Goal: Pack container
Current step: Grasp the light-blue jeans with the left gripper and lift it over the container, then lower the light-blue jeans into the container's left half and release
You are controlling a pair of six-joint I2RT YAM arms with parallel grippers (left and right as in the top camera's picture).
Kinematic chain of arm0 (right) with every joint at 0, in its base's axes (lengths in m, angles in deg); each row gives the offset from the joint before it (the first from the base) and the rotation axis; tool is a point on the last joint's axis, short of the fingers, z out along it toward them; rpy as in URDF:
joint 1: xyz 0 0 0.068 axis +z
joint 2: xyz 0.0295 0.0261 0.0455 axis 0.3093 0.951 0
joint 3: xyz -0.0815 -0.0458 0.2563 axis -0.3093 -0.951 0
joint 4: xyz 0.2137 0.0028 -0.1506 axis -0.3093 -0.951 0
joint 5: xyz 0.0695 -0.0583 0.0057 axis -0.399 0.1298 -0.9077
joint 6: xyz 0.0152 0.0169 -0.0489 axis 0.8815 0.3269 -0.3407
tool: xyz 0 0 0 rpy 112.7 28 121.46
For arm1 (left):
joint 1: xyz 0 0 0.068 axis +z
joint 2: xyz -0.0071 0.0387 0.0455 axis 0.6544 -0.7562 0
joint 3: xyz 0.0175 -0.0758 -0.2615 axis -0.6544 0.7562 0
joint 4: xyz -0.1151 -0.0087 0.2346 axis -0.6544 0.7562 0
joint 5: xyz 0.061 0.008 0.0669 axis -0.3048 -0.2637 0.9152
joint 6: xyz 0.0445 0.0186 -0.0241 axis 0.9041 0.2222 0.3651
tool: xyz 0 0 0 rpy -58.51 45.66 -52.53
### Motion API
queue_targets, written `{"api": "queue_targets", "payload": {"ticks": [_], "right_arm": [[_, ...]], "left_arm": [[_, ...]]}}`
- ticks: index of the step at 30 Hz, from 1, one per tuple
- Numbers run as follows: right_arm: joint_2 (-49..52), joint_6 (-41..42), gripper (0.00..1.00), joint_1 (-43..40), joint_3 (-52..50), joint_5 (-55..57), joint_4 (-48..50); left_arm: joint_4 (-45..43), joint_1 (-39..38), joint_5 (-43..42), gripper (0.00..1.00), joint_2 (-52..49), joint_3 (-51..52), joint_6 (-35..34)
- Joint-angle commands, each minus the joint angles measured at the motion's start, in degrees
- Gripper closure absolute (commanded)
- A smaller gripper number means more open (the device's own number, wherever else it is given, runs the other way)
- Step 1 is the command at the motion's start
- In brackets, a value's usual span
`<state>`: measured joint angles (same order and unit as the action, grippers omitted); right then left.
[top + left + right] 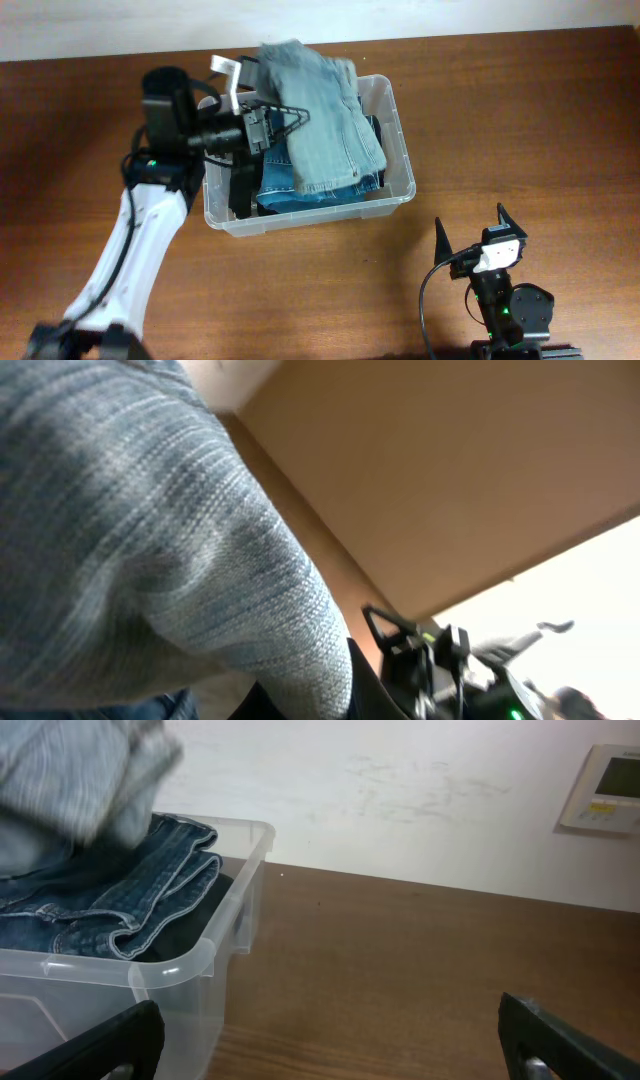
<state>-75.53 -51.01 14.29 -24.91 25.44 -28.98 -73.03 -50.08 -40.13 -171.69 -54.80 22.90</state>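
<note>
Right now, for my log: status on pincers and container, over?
Left pincer shut on pale jeans above container. Right pincer open, apart from it. Folded denim already inside; path unobstructed.

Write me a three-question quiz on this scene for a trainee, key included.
1. True or false: the right hand grips the light jeans.
2. What lies in the container under the light jeans? A) darker jeans B) a white towel C) nothing
3. Which hand reaches over the container?

Key
1. False: it is open and well apart from the container.
2. A
3. The left hand.
</note>
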Motion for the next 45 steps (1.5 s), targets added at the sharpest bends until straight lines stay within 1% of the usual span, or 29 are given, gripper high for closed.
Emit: {"api": "queue_targets", "payload": {"ticks": [1,3,8,15,16,17,18,19,20,25,26,29,31,34,36,37,39,40,41,45], "right_arm": [[-0.39,0.09,0.02,-0.44,-0.46,-0.7,-0.02],[-0.39,0.09,0.02,-0.44,-0.46,-0.72,-0.02],[-0.39,0.09,0.02,-0.44,-0.46,-0.7,-0.02],[-0.39,0.09,0.01,-0.44,-0.46,-0.7,-0.02],[-0.39,0.09,0.01,-0.44,-0.46,-0.72,-0.02],[-0.39,0.09,0.02,-0.44,-0.46,-0.72,-0.02],[-0.39,0.09,0.02,-0.44,-0.46,-0.7,-0.02],[-0.39,0.09,0.02,-0.44,-0.46,-0.72,-0.02],[-0.39,0.09,0.02,-0.44,-0.46,-0.7,-0.02],[-0.39,0.09,0.02,-0.44,-0.46,-0.72,-0.02],[-0.39,0.09,0.01,-0.44,-0.46,-0.72,-0.02],[-0.39,0.09,0.02,-0.44,-0.46,-0.7,-0.02],[-0.39,0.09,0.01,-0.44,-0.46,-0.7,-0.02],[-0.39,0.09,0.02,-0.44,-0.46,-0.7,-0.02],[-0.39,0.09,0.02,-0.44,-0.46,-0.72,-0.02],[-0.39,0.09,0.02,-0.44,-0.46,-0.7,-0.02],[-0.39,0.09,0.02,-0.44,-0.46,-0.72,-0.02],[-0.39,0.09,0.01,-0.44,-0.46,-0.72,-0.02],[-0.39,0.09,0.02,-0.44,-0.46,-0.7,-0.02],[-0.39,0.09,0.01,-0.44,-0.46,-0.72,-0.02]], "left_arm": [[-2.12,0.26,-11.76,0.99,-5.31,-1.75,1.4],[-3.26,0.26,-14.75,0.99,-8.02,-1.75,1.4],[-3.45,1.25,-14.56,0.99,-11.67,-1.75,1.42],[-2.56,7.54,-15.17,0.99,-12.07,-1.75,1.4],[-1.27,9.14,-15.17,0.91,-12.07,-1.75,1.4],[-0.09,10.29,-15.15,0.87,-12.09,-1.75,1.4],[0.87,11.19,-15.06,0.87,-12.09,-1.75,1.4],[1.84,11.98,-14.91,0.78,-12.09,-1.75,1.4],[2.49,12.5,-14.93,0.64,-12.09,-1.75,1.4],[5.22,13.68,-14.91,0.64,-12.09,-1.75,1.38],[5.7,13.68,-14.91,0.57,-12.07,-1.75,1.38],[6.75,13.68,-14.45,0.56,-12.09,-1.75,1.38],[6.75,13.75,-14.27,0.52,-12.09,-1.75,1.38],[6.75,14.05,-13.9,0.52,-12.07,-1.75,1.38],[6.78,14.93,-13.62,0.54,-12.07,-1.75,1.38],[6.78,15.5,-13.25,0.57,-12.07,-1.75,1.38],[6.75,16.96,-12.92,0.57,-12.07,-1.75,1.38],[6.78,17.75,-12.92,0.57,-12.07,-1.75,1.4],[6.75,18.73,-12.92,0.52,-12.07,-1.75,1.4],[6.32,23.04,-12.13,0.5,-12.07,-1.75,1.4]]}}
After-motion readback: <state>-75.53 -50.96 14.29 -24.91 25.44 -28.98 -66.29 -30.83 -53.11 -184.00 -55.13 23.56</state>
